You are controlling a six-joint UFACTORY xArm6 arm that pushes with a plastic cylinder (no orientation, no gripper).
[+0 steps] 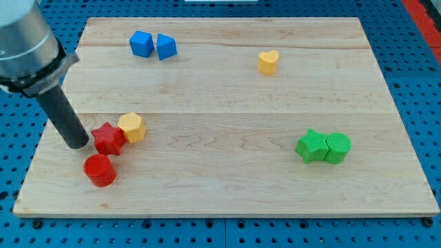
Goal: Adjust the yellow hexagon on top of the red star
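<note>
A: Where's my tip [77, 145]?

B: Near the board's left edge, down on the wooden board [227, 110], just left of the red star [108, 138] — touching it or nearly so, I can't tell which.

A: And the yellow hexagon [131, 127]?

B: Touching the star's upper right side, a little nearer the top edge. It sits beside the star on the board, not stacked.

A: Anything else close by?

B: A red cylinder [100, 170] just below the star, toward the bottom-left corner.

A: The rest?

B: Two blue blocks near the top edge, left of centre — a blue cube [141, 43] and a blue wedge-like block [166, 47], touching. A yellow heart [268, 62] right of centre near the top. A green star [311, 146] and green cylinder [337, 147] touch toward the right edge.

A: Jaws?

B: None — just a plain rod, nothing to open or close.
</note>
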